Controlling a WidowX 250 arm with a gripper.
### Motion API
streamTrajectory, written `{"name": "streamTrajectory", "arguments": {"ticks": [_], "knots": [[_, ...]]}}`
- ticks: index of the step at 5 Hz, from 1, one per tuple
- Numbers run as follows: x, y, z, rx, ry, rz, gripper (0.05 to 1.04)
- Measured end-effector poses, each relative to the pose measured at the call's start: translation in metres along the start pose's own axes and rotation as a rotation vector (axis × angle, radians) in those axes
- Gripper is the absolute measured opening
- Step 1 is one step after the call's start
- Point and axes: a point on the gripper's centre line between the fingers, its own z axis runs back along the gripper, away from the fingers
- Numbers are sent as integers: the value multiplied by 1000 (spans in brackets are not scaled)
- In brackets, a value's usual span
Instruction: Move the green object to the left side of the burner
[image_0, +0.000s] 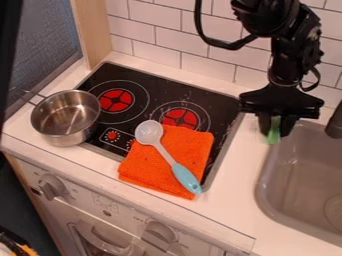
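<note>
At the left of the frame a steel pot (65, 120) stands upright, partly over the left edge of the black cooktop (150, 82), its handle pointing to the upper left. Below it, on the white stove front, is a knob (52, 187). Just right of the pot, in the upper left, lies a round burner with a red centre (116, 100); a second red-centred burner (179, 118) is near the middle of the frame. A folded orange cloth (195, 150) lies over the cooktop's front part, touching the second burner's lower edge. On the cloth rests a spoon (148, 132), its pale bowl at the upper left and its blue handle slanting to the lower right. A second knob (160, 232) is at the bottom centre. In the upper right the black gripper (273, 130) hangs fingers down between cooktop and sink, closed around the green object (273, 138), whose lower end shows near the sink's upper left corner. The grey sink (267, 192) takes up the lower right, with a dark faucet (335, 124) at the right edge.
</note>
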Motion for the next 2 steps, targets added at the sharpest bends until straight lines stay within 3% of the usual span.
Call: {"name": "streamTrajectory", "arguments": {"ticks": [1,2], "knots": [[-2,0,1,1,1,6,292],[-9,13,1,34,18,15,288]]}}
